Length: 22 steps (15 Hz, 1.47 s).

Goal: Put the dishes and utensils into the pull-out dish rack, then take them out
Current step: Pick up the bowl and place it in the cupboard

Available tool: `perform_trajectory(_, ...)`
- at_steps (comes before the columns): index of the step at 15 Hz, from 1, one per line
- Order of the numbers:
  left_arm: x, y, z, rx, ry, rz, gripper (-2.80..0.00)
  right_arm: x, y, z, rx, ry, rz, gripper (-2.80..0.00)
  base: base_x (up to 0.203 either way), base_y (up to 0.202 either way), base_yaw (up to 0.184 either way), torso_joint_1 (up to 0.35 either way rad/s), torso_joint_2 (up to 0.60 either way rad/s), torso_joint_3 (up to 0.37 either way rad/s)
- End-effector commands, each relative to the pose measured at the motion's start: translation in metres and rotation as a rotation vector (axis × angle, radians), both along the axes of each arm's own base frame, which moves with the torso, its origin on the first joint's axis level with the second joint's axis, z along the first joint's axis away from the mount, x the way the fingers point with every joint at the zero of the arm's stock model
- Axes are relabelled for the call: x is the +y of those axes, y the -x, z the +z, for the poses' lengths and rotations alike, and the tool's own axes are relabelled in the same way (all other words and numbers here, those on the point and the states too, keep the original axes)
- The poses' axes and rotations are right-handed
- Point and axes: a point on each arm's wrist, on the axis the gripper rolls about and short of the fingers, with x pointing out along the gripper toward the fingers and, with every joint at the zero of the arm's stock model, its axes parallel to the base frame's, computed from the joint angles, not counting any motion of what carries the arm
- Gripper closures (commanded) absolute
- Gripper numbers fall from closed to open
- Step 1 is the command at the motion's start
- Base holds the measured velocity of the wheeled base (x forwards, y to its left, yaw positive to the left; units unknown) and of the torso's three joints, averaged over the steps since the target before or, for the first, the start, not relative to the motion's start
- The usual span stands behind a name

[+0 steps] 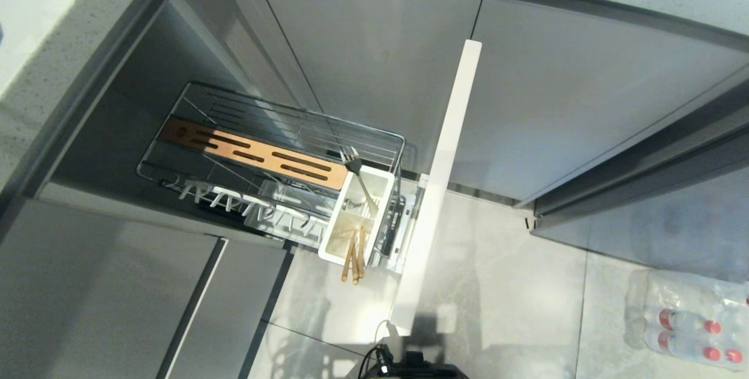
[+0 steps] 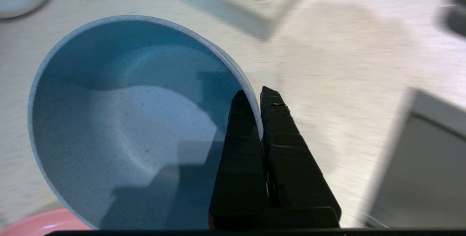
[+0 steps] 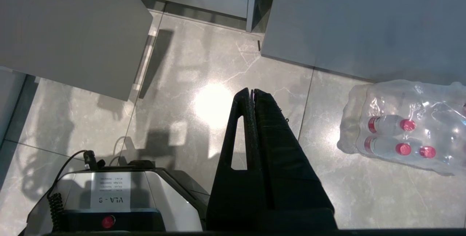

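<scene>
My left tool (image 2: 259, 99) clamps the rim of the small round matte periwinkle-blue bowl (image 2: 123, 119), one finger inside, above the pale speckled counter (image 2: 327, 46). My right tool (image 3: 252, 93) hangs closed and empty over the grey tiled floor (image 3: 204, 75). The chrome wire pull-out dish rack (image 1: 275, 157) stands extended (silver-grey metal fork (image 1: 358, 177) and pale wooden chopsticks (image 1: 354, 259) in its white rectangular utensil cup (image 1: 336, 238)).

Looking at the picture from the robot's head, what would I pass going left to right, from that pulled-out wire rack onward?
Wooden strip → chopsticks in the white cup → white cabinet front → wrapped bottles on the floor.
</scene>
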Motion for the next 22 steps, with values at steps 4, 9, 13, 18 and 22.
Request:
perform_trajectory(4, -0.039, 0.063, 0.003, -0.096, -0.041, -0.231, 0.00, 0.000, 0.000, 0.000, 0.001, 0.000, 0.000, 0.00, 0.000, 0.000, 0.000, 0.000, 0.00, 0.000)
perform_trajectory(9, -0.049, 0.047, -0.034, -0.075, -0.064, -0.221, 0.00, 0.000, 0.000, 0.000, 0.001, -0.001, 0.001, 0.00, 0.000, 0.000, 0.000, 0.000, 0.00, 0.000)
perform_trajectory(13, -0.058, 0.027, -0.054, -0.322, 0.073, -0.240, 0.00, 0.000, 0.000, 0.000, 0.001, 0.000, 0.001, 0.00, 0.000, 0.000, 0.000, 0.000, 0.00, 0.000)
perform_trajectory(18, -0.072, 0.024, -0.056, -0.345, 0.321, -0.542, 0.00, 0.000, 0.000, 0.000, 0.001, -0.001, 0.000, 0.00, 0.000, 0.000, 0.000, 0.000, 0.00, 0.000)
perform_trajectory(22, -0.090, 0.024, -0.057, -0.301, 0.390, -0.767, 0.00, 0.000, 0.000, 0.000, 0.001, 0.000, 0.001, 0.00, 0.000, 0.000, 0.000, 0.000, 0.00, 0.000)
